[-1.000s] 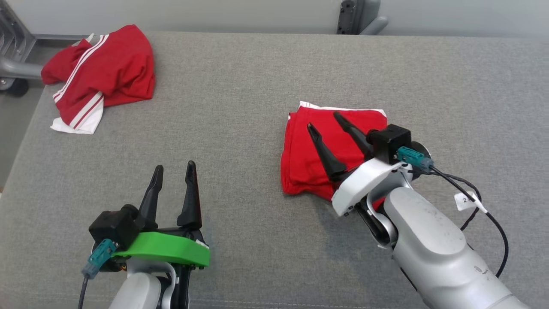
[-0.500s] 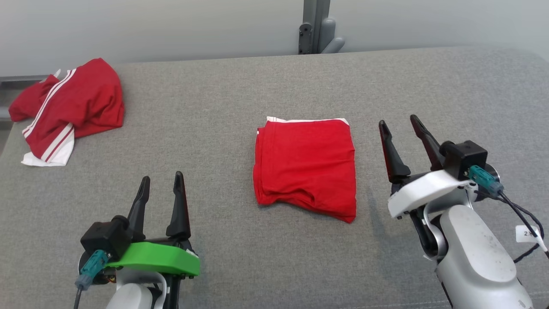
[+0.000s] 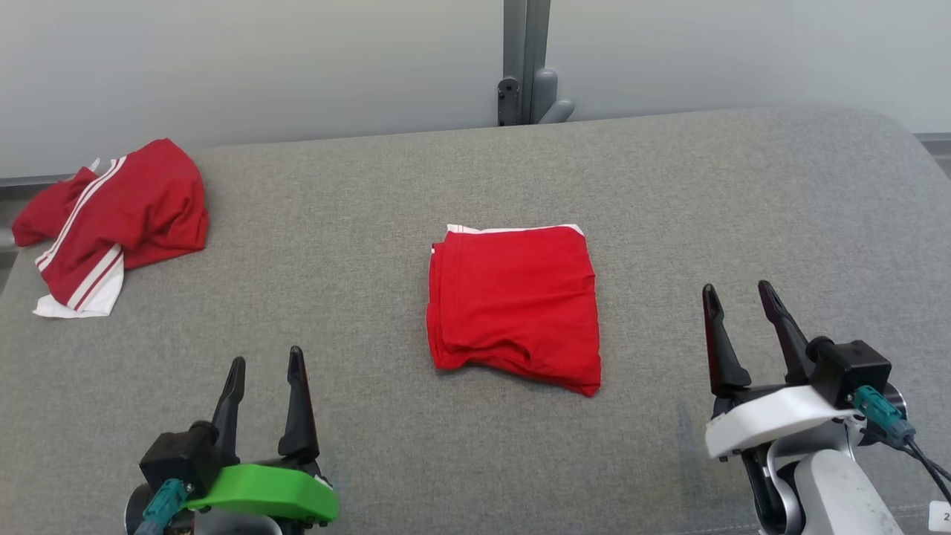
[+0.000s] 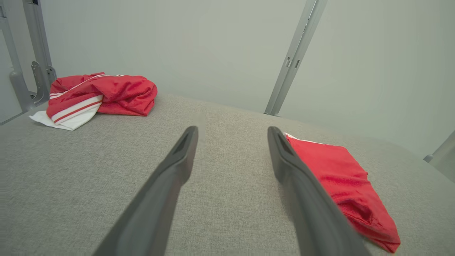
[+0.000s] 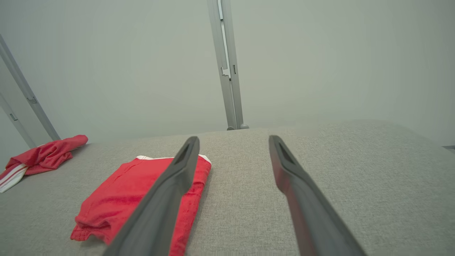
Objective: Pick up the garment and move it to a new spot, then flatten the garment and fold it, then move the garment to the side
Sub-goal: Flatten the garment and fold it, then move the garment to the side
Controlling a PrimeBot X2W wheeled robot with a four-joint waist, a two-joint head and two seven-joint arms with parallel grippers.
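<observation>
Your left gripper [image 3: 266,355] sits low left in the head view. Its jaws are spread wide with nothing between them, fingers pointing up over bare grey fabric. There is a green bracket [image 3: 260,501] behind it, and the arm below is cut off by the bottom edge.

Your right gripper [image 3: 737,287] sits low right, jaws just as wide and empty. A white bracket [image 3: 773,427] is behind it, and a teal-plugged cable [image 3: 880,417] runs off toward the right edge. A white tag [image 3: 942,513] in the bottom right corner is cropped, so its print can't be read.

Between the two grippers and a little farther out lies the folded garment [image 3: 513,305]. It is red, roughly square and flat on the counter [image 3: 356,223]. A thin white strip shows along its far edge, and stacked layers show at its left and near edges. Both grippers stand well apart from it, one on each side.

In the left wrist view, your right-hand finger covers the garment's near left edge. In the right wrist view, the left-hand finger crosses its right side.

At the far left of the counter is a crumpled garment [image 3: 119,215], red with white stripes, in a heap well apart from the folded one. Its white hem lies on the counter, just inside the edge.

Behind the counter, a grey metal post [image 3: 524,59] stands against a pale wall [image 3: 223,59], its top cut off.
</observation>
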